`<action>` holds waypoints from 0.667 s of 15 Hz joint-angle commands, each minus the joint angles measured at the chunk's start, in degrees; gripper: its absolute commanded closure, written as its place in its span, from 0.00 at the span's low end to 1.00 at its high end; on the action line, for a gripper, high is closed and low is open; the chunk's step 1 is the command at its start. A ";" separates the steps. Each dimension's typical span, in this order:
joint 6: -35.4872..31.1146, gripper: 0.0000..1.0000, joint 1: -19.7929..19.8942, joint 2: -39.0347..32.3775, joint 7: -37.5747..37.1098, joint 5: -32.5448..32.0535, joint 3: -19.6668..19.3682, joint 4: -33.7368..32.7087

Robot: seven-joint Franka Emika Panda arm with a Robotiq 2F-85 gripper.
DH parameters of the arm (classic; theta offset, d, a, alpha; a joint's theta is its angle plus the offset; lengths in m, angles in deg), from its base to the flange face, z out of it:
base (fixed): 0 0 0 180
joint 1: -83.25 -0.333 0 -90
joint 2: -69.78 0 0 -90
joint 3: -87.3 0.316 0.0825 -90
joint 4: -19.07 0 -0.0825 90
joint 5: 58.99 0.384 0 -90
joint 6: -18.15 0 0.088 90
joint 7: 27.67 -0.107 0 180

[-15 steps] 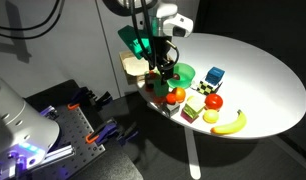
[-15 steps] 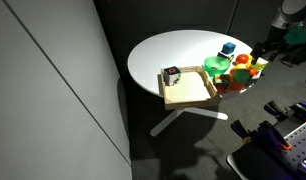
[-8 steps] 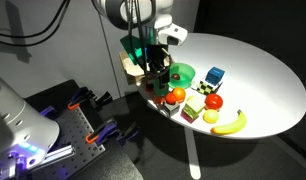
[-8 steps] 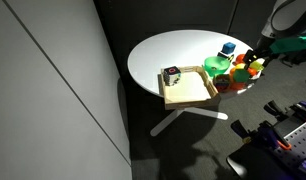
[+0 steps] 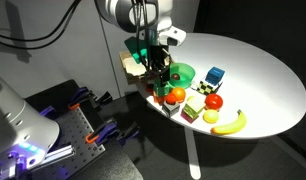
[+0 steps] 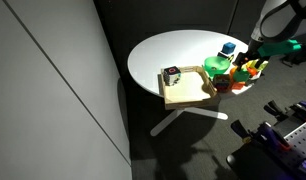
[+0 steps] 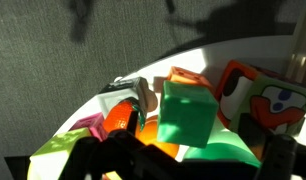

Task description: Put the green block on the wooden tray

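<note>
**One light, stiff cube, best taken by its flat sides**

One green block fills the middle of the wrist view. It is a plain cube with flat faces and crisp edges, standing among crowded toys near the table's edge. It looks like painted wood or hard plastic, so probably light, rigid and not fragile, though perhaps a little slick on its faces. Two opposite side faces offer the soundest hold, taken squarely near mid-height so the cube cannot twist out.

The gripper hangs low over the cluster in an exterior view. In the wrist view its dark fingers stand spread to either side of the block, with no contact that I can make out.

An orange toy sits just beside the block's left face and a picture cube lies to its right, so a closing finger may nudge either. The round green dish lies next to the cluster. The wooden tray sits near it on the white table and already bears a small dark cube.
</note>
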 commanded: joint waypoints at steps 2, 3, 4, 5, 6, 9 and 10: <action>-1.10 0.00 -1.35 -3.92 -1.78 -1.49 -0.78 -3.34; -1.27 0.00 -1.48 -4.56 -1.63 -1.44 -0.89 -3.71; -1.43 0.00 -1.64 -5.16 -1.58 -1.41 -1.03 -4.10; -1.57 0.00 -1.75 -5.77 -1.41 -1.28 -1.09 -4.41; -1.65 0.00 -1.84 -6.24 -1.15 -1.13 -1.14 -4.61; -1.74 0.00 -2.09 -7.39 -0.83 -0.92 -1.36 -5.12; -1.72 0.00 -2.12 -7.79 -0.75 -0.88 -1.42 -5.25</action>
